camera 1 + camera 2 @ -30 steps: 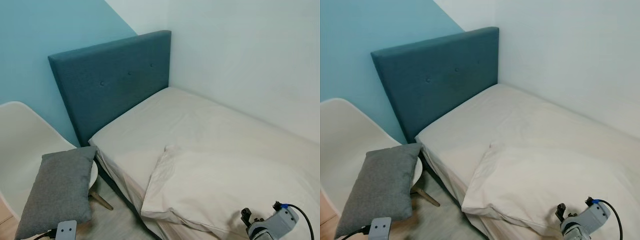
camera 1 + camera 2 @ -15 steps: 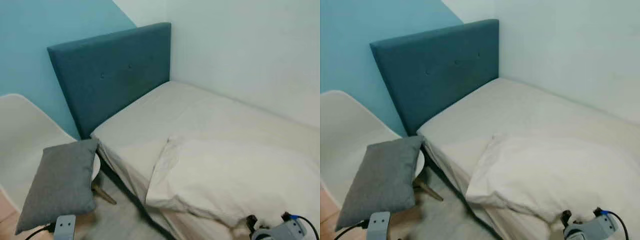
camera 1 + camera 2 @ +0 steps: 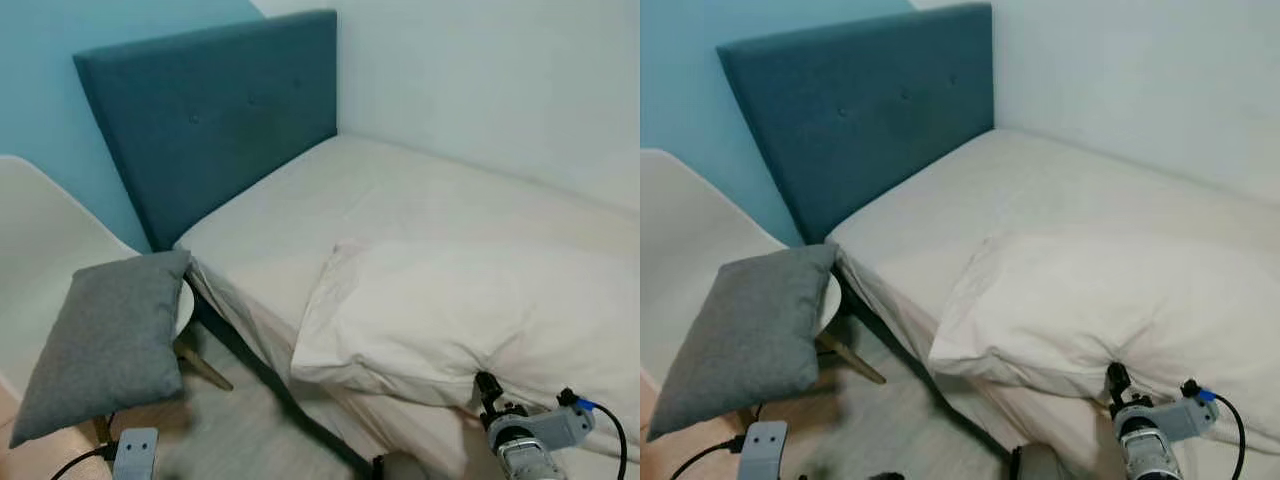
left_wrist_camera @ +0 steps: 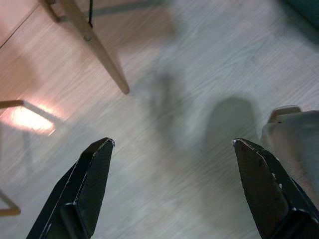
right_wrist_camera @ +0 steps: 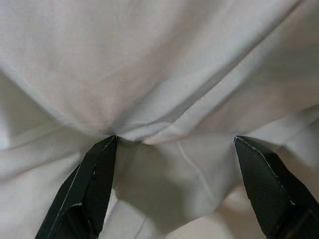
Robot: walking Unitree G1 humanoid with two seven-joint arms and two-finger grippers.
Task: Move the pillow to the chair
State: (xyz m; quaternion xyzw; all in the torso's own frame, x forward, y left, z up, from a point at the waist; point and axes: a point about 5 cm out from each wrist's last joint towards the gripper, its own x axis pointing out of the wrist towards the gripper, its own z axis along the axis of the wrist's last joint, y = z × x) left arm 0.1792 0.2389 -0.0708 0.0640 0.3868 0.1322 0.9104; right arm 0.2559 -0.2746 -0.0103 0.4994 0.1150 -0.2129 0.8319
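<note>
Two pillows are in view: a grey pillow [image 3: 100, 345] already resting on the white chair [image 3: 40, 270], and a cream pillow [image 3: 450, 310] lying on the bed [image 3: 330, 200] with its long axis along the bed's near edge. The right gripper [image 5: 174, 144] is the nearer, its fingers [image 5: 94, 174] spread wide and pressed against the cream pillow's near edge, the fabric bulging straight ahead between them. The left gripper [image 4: 172, 149] hangs over the floor [image 4: 174, 74], fingers wide apart and holding nothing.
</note>
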